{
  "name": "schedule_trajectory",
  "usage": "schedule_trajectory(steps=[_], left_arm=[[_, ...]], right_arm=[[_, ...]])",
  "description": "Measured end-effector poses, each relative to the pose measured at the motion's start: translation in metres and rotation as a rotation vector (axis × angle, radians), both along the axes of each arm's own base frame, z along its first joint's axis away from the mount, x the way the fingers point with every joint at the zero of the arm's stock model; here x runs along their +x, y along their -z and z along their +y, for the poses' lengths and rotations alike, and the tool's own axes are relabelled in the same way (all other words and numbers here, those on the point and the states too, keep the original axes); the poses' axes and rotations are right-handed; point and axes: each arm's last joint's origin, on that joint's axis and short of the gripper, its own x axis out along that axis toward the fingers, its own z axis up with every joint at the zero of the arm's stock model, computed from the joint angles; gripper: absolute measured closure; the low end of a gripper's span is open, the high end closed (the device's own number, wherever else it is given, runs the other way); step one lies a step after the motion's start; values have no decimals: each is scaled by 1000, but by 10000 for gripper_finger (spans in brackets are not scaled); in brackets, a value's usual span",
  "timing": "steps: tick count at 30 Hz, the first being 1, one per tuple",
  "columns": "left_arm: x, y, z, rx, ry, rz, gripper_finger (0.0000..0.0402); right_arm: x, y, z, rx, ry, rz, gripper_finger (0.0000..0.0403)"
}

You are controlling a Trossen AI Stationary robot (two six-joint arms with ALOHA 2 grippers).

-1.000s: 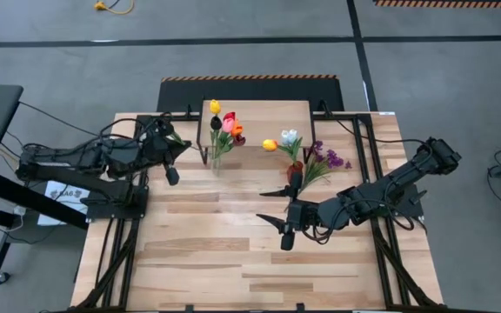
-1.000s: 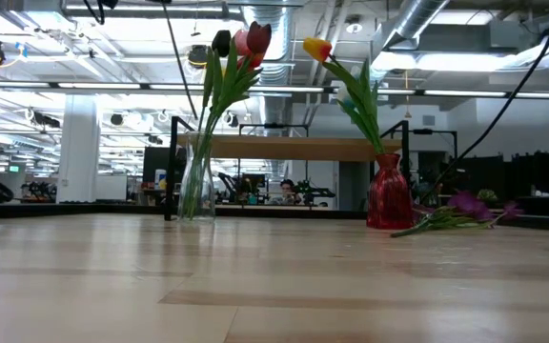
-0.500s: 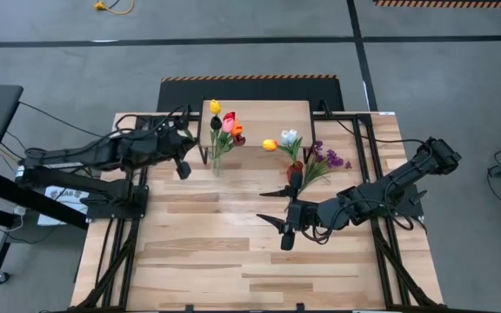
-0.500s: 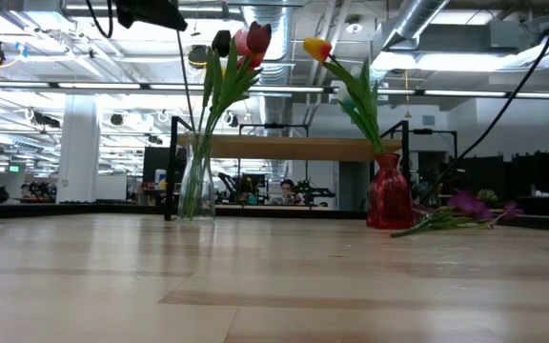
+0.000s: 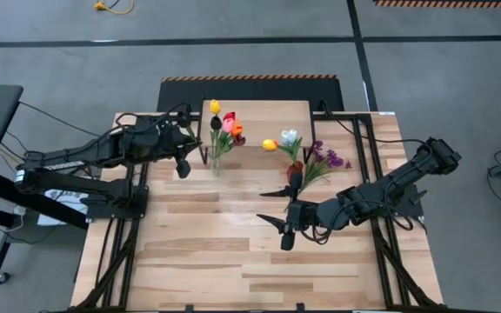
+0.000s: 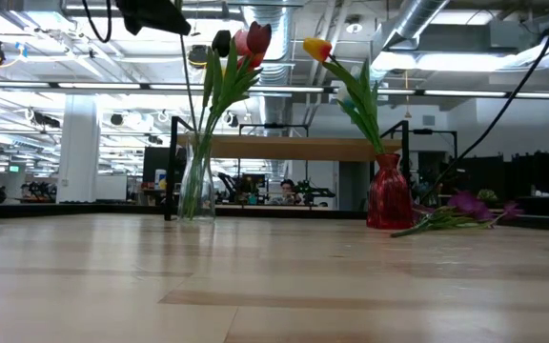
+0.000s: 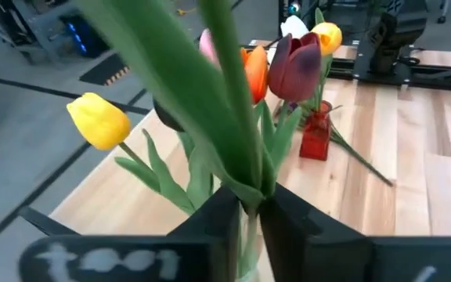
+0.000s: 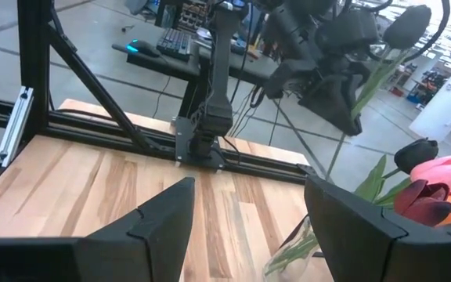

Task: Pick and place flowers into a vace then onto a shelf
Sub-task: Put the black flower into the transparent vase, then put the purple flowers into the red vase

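Observation:
A clear glass vase (image 5: 215,162) (image 6: 196,186) stands on the table and holds yellow, dark, pink, orange and red tulips (image 7: 296,66). My left gripper (image 5: 182,167) (image 7: 251,200) hovers high at its left, level with the flower heads (image 6: 155,14). It is open by a narrow gap, and the green stems run into line with that gap. A red vase (image 5: 295,167) (image 6: 389,191) holds a white and a yellow-orange tulip. Purple sprigs (image 5: 324,159) (image 6: 465,205) lie flat on the table beside it. My right gripper (image 5: 272,209) (image 8: 249,188) is part open nearer the table's middle, holding nothing. My left gripper comes at the tulip stems (image 7: 250,168) slanting down from the table's left. A stem and a broad leaf meet at the narrow gap between its fingers. I cannot tell whether the fingers touch them. The flowers stand in the vase.
The small light-wood shelf (image 5: 259,109) (image 6: 284,148) stands on black legs at the far edge, behind both vases. Bare plank tabletop (image 5: 233,252) spreads across the near half. Black frame rails run along the table's left and right sides.
My left gripper has moved toward the clear vase, to the right and slightly toward the far edge, and has come into the top of the low view. Most of that move came in the first half second. The tulip at my left gripper has moved too; the other flowers, both vases and my right arm have kept still.

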Motion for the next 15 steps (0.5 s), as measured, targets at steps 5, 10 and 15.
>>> schedule_trajectory(steps=[5, 10, 15], left_arm=[[1, 2, 3, -31, -5, 10, 309], [2, 7, 5, -56, -21, 46, 253], [0, 9, 3, -88, 0, 61, 217]], right_arm=[[0, 0, 0, 0, 0, 0, 170], [0, 0, 0, -1, 1, 1, 170], [0, 0, 0, -2, 1, 2, 170]])
